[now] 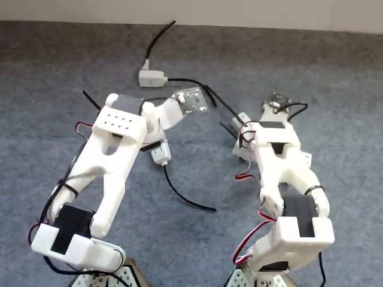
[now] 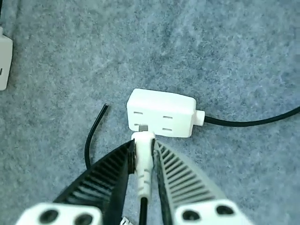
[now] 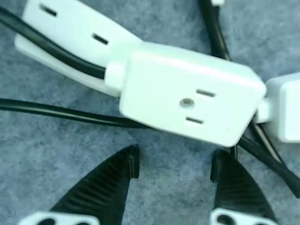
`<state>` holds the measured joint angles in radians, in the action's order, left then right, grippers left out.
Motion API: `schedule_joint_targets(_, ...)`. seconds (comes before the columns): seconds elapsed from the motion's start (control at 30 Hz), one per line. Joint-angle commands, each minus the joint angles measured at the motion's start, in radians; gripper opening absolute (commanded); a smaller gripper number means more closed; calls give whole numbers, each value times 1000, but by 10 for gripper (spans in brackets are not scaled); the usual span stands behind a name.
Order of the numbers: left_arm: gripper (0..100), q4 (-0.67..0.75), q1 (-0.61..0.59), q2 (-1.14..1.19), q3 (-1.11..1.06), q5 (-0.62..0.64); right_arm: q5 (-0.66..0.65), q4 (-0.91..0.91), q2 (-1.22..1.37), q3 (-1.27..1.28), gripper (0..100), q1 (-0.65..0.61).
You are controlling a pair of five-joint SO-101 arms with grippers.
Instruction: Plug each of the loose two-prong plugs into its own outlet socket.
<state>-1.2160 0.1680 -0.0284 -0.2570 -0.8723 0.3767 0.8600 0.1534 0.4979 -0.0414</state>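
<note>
My left gripper (image 2: 143, 146) is shut on a white two-prong plug (image 2: 143, 157), whose black cord runs back between the fingers. The prongs point at a white outlet block (image 2: 161, 114) on the grey carpet and are not fully in; whether they touch a socket at all I cannot tell. In the high view this white outlet block with a black cord lies beside the left arm's wrist. My right gripper (image 3: 176, 164) is open just short of a white socket block (image 3: 187, 101), touching nothing.
Black cords (image 3: 51, 112) cross the carpet under and around the right gripper, beside a second flat white outlet (image 3: 70, 33). Another white outlet (image 1: 151, 78) with a cord lies at the back. A loose black cord end (image 2: 91, 136) lies next to the left fingers.
</note>
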Motion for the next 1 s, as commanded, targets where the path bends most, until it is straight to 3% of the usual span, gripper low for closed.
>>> schedule_joint_targets(0.0,7,100,19,-7,-58,-2,11,-36,10,2,246,24)
schedule_joint_targets(0.43,7,232,21,-7,-101,32,11,-36,10,2,246,24)
schedule_joint_targets(0.97,7,216,18,96,-97,6,11,-70,10,8,246,24)
